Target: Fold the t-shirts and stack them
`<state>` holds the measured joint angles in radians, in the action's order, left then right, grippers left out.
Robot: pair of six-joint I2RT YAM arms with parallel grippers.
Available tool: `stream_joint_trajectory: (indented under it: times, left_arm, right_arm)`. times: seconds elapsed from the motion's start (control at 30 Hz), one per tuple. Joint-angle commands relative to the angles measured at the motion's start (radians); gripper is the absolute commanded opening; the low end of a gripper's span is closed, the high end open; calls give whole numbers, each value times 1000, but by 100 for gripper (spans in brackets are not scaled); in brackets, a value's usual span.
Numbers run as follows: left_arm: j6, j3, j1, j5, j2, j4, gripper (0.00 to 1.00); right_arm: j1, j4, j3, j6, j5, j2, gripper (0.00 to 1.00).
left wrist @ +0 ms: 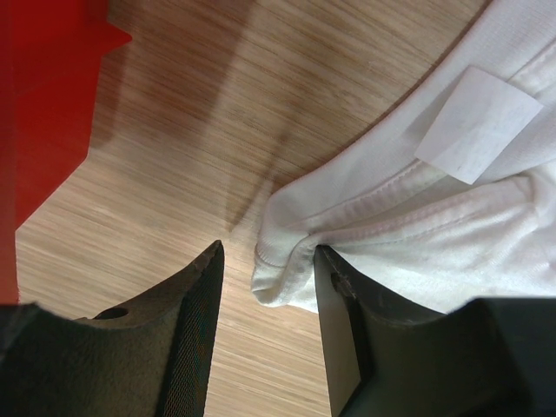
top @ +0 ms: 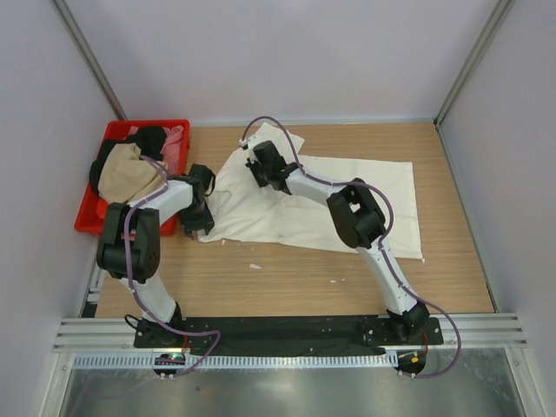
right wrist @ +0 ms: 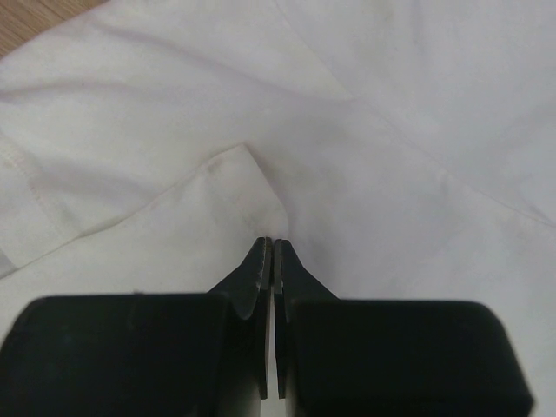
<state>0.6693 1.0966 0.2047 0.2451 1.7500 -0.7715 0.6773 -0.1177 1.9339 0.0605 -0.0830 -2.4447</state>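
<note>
cream shirt (top: 395,187) is spread out flat on the table (top: 295,278), just right of the crate (top: 89,217). left gripper (left wrist: 268,252) sits at the shirt's near-left corner with its jaws apart. a bunched bit of the stitched edge pokes in between the fingers. in the wrist view the cloth touches the right-hand finger (left wrist: 334,304), while the other finger stands clear of it with bare wood in the gap, so nothing is clamped. a white label (left wrist: 482,122) shows just beyond that bunch.

right gripper (right wrist: 274,241) is over the far-left part of the same shirt, jaws closed tight, tips right down at the fabric where a crease runs up to them. can't tell if any cloth is actually nipped.

in the crate, a tan shirt (top: 126,174) droops in a heap, with a black shirt (top: 152,137) and a pink shirt (top: 176,136) behind it.
</note>
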Motion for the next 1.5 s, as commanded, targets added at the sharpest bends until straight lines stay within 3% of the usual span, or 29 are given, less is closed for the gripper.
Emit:
stream_joint_trajectory:
  times: [0.0, 0.2, 0.37, 0.4, 0.47, 0.63, 0.8, 1.13, 1.3, 1.33, 1.47]
  left_arm:
    - [-8, 25, 9, 48, 6, -22, 47]
    - [-5, 31, 15, 57, 6, -28, 48]
    - [-2, 39, 21, 59, 8, -31, 48]
    - [-2, 40, 22, 59, 8, -31, 48]
    - [-2, 42, 24, 60, 8, -31, 48]
    - [-2, 46, 24, 68, 13, -35, 48]
    - [1, 63, 25, 95, 11, -55, 50]
    - [-14, 164, 29, 180, -23, -121, 52]
    - [-27, 244, 33, 209, -62, -178, 53]
    - [-30, 247, 45, 200, -79, -170, 53]
    - [-30, 211, 84, 24, -139, -83, 54]
  right_arm:
    - [-2, 101, -7, -19, -55, 99, 1]
    - [-1, 157, -47, -30, -64, 125, 1]
    - [-1, 155, -39, -19, -28, 125, 13]
    - [1, 150, -33, -19, -21, 119, 13]
    - [1, 127, -9, -16, -1, 101, 1]
    - [1, 148, -10, -33, -46, 92, 1]
    - [1, 161, -6, -57, -259, 85, 1]
    - [2, 182, -73, -96, -272, 109, 1]
    - [2, 112, -44, -94, -199, 114, 18]
    - [2, 69, -44, -97, -192, 127, 25]
    - [2, -65, -6, -142, -214, 226, 32]
